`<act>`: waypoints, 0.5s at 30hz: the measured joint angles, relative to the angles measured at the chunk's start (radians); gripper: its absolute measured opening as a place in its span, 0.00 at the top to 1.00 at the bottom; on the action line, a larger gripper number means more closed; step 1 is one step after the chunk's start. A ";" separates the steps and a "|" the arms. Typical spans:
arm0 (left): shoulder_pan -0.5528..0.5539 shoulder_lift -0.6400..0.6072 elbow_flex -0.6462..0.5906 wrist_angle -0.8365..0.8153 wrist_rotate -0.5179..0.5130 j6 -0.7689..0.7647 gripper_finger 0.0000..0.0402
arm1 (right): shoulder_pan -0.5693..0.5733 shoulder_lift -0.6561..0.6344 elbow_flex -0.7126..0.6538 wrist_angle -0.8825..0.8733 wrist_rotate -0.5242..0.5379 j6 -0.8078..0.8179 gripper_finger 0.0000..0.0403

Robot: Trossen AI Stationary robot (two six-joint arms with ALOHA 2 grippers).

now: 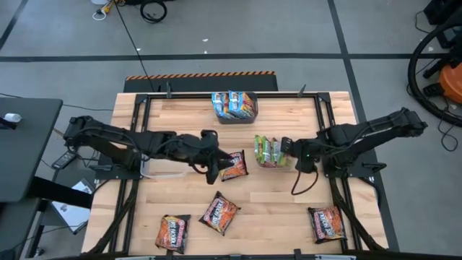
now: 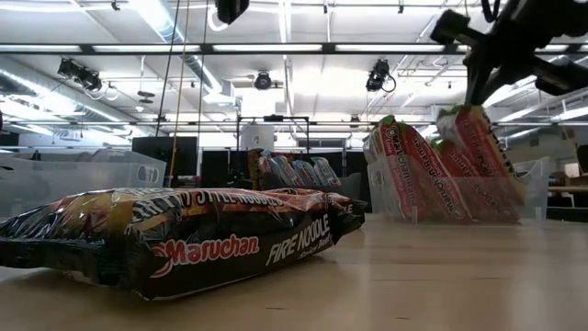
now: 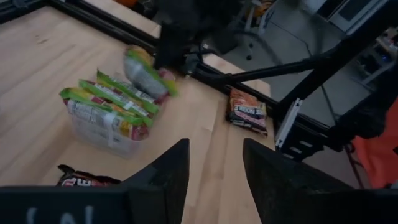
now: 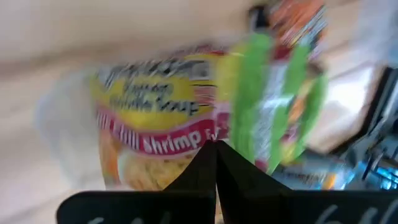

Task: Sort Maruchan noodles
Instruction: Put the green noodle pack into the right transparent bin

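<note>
The noodle packs are being put into groups by the color of their labels. The green packs [image 1: 269, 151] stand on edge in a clear tub [image 1: 283, 165] near the middle of the desk [image 1: 180, 115], so they stay together and do not fall flat. The blue packs [image 1: 232, 104] sit in another tub [image 1: 234, 118] at the far edge.

The right tool [image 1: 287, 147] is right at the green packs. In the right wrist view its two tips are pressed together in front of a green pack that says shrimp [image 4: 161, 137]. I cannot tell if a pack is pinched between them.

The left tool [image 1: 214, 165] hangs over a dark pack [image 1: 234, 165] just beside the green tub. Its fingers [image 3: 163, 177] are partly closed and hold nothing. It looks ready to pick up that dark pack.

Four dark packs still lie flat on the desk: this one, one in the middle front [image 1: 219, 212], one at the front left [image 1: 172, 232] and one at the front right [image 1: 327, 222]. They still need a home.
</note>
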 joint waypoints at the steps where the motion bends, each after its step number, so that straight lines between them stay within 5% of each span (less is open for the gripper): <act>1: 0.002 0.003 0.000 -0.004 -0.002 -0.001 0.62 | 0.001 -0.001 0.001 0.015 -0.022 0.001 0.99; 15: 0.037 0.044 0.000 -0.051 -0.033 -0.068 0.62 | -0.030 -0.049 -0.011 -0.097 -0.088 0.079 0.99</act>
